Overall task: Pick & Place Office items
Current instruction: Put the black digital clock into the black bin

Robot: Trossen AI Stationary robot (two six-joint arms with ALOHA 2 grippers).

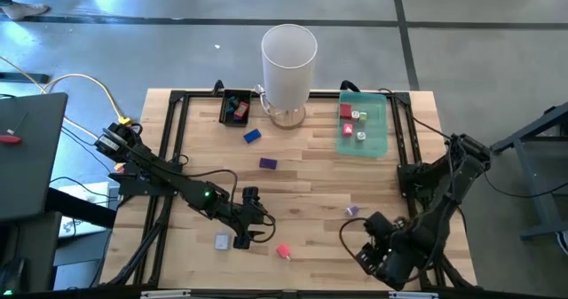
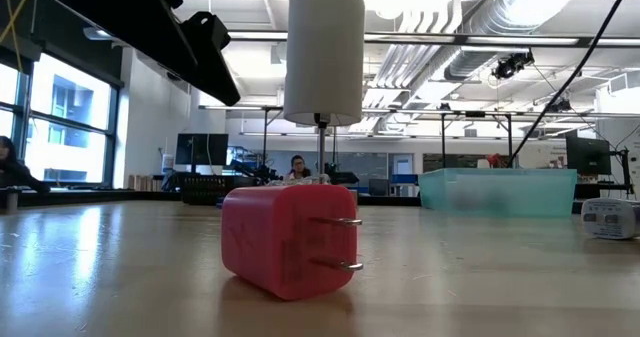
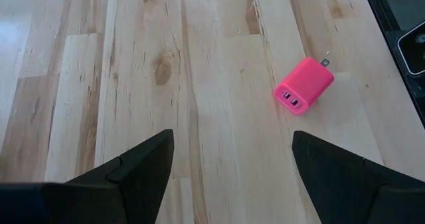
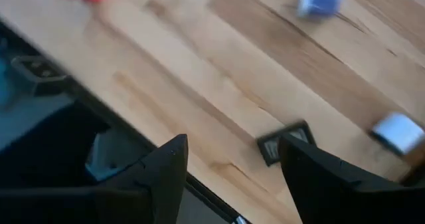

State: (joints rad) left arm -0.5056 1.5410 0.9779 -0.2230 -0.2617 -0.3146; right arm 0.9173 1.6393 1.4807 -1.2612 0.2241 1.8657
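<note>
Left gripper [image 1: 251, 224] lower centre-left of the high view, fingers spread, near pink charger [image 1: 284, 251]; right gripper [image 1: 377, 255] lower right, fingers spread, empty.

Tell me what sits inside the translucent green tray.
Inside the green tray: a red block, another red piece and two small whitish pieces. The low view's frosted wall blurs its contents.

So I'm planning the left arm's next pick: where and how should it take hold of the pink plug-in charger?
Grip the pink charger across its two broad flat faces at mid-body, coming straight down from above. It lies on the table with its prongs out to one side and its sockets at the opposite end, so both ends are best avoided. The left gripper, jaws open, is empty beside it.
</note>
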